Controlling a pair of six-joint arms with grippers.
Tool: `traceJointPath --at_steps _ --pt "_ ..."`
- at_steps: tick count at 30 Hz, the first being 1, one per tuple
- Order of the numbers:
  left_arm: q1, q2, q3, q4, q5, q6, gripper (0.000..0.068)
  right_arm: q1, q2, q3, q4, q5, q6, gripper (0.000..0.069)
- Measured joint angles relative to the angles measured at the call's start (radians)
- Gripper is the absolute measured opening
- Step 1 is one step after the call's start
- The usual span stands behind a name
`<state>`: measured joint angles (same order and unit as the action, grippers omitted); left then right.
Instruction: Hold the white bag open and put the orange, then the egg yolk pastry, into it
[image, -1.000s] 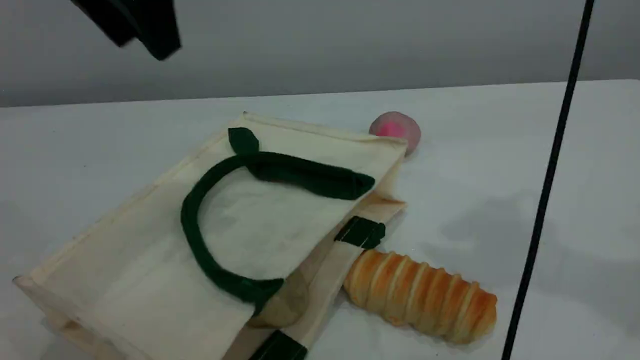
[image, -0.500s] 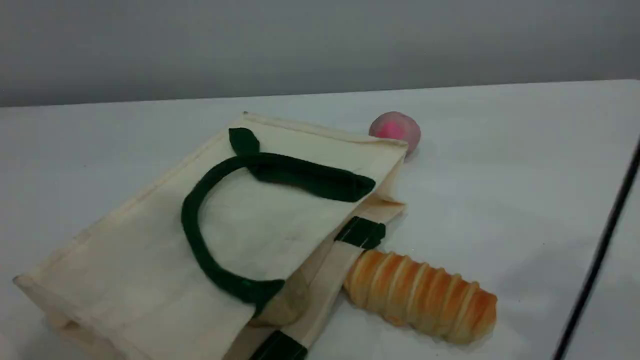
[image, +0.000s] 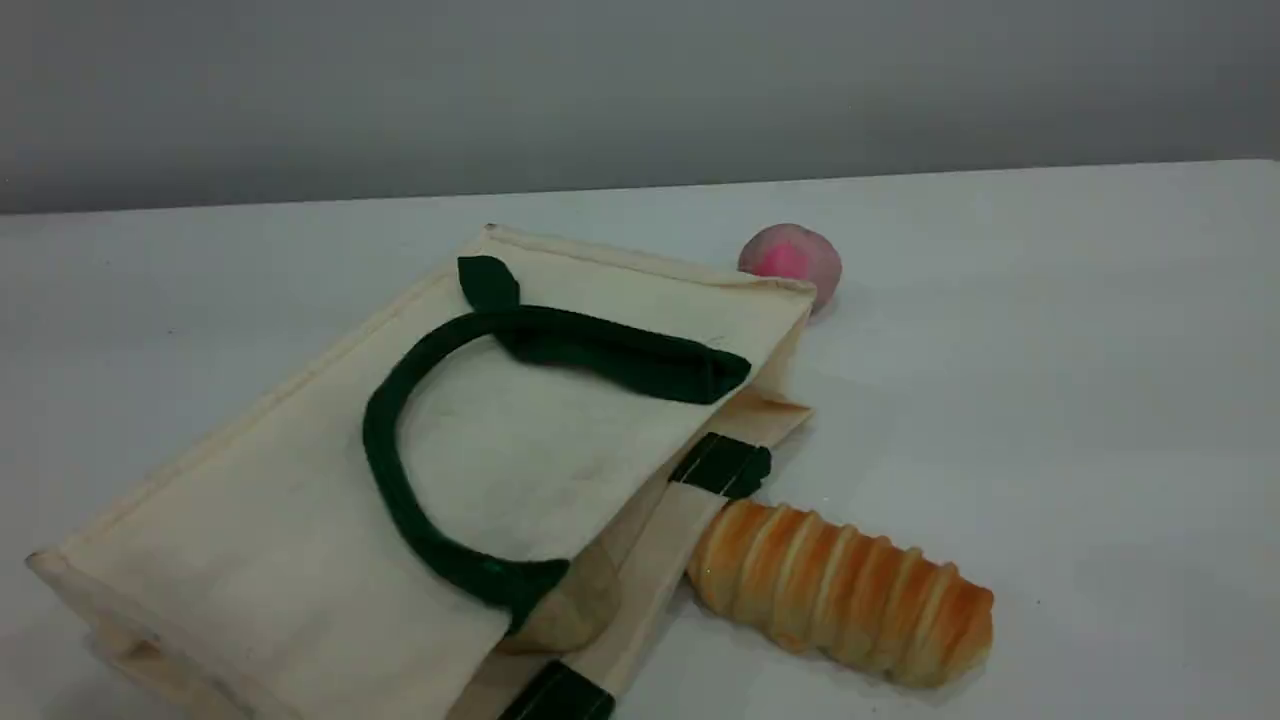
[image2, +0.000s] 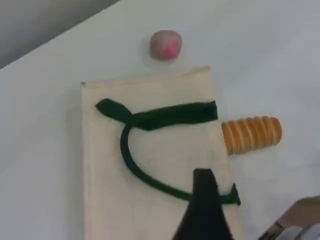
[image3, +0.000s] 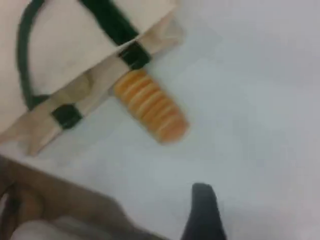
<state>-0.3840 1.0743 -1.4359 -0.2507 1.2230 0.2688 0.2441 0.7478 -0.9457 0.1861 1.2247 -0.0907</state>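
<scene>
L hand (image2: 204, 197) hangs above the white bag (image: 250, 520), spread wide w/ nothing in it. Only one fingertip shows, over the mouth-side end of the top handle (image: 378, 440). Bag lies flat on the surface (image: 1050, 350), long axis approx. 8 to 2 o'clock in the scene view, base at 10. Its mouth lip (image: 655, 560) runs 1 to 7 and faces 4 o'clock; in the L wrist view it faces 3 o'clock. Mouth is only a slit, and in it sits a tan rounded shape (image: 560, 620): maybe the egg yolk pastry, can't tell. The orange isn't visible anywhere; poss. inside the bag, hidden either way. Pink-centred ball (image: 790, 258) sits just beside the bag's 1 o'clock corner. Striped bread roll (image: 840, 590) seems to butt against the lip, long axis 10 to 4. R hand (image3: 202, 207) is over bare surface off the mouth side, also wide open and holding nothing; the lip lies at its 10–11 o'clock. Judgement: L hand is nearer the handle, so lifting the mouth suits it, and R is better set for feeding things in. Count: 1 bag, 2 handles (second shows only as 2 green patches (image: 722, 465) at the lip), 1 roll, 1 pink ball, 0 oranges seen, 1 poss. pastry, 2 hands.
</scene>
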Motion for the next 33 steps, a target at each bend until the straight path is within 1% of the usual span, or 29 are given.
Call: traceJointPath --at_steps 5,11,15,18,21,25,27,33 --pt "0.000 -0.102 0.148 -0.008 -0.001 -0.018 0.0505 0.000 -0.252 0.036 -0.089 0.001 0.015 0.0477" --pt "0.000 -0.271 0.355 -0.008 -0.002 -0.029 0.0505 0.000 -0.510 0.074 -0.110 0.002 0.014 0.0477" --pt "0.000 -0.404 0.475 0.015 -0.007 -0.091 0.0505 0.000 -0.613 0.140 -0.111 -0.029 0.014 0.0477" --pt "0.001 -0.507 0.546 0.068 -0.062 -0.142 0.0505 0.000 -0.629 0.218 -0.112 -0.073 0.013 0.0477" --pt "0.001 -0.608 0.615 0.142 -0.101 -0.194 0.0505 0.000 -0.628 0.316 -0.112 -0.122 0.027 0.0477" --pt "0.001 -0.734 0.709 0.218 -0.137 -0.205 0.0505 0.000 -0.627 0.424 -0.112 -0.166 0.042 0.0477" --pt "0.001 -0.787 0.764 0.235 -0.140 -0.205 0.0505 0.000 -0.627 0.441 -0.112 -0.161 0.044 0.0477" --pt "0.001 -0.904 0.917 0.225 -0.146 -0.204 0.0505 0.000 -0.627 0.439 -0.110 -0.163 0.044 0.0477"
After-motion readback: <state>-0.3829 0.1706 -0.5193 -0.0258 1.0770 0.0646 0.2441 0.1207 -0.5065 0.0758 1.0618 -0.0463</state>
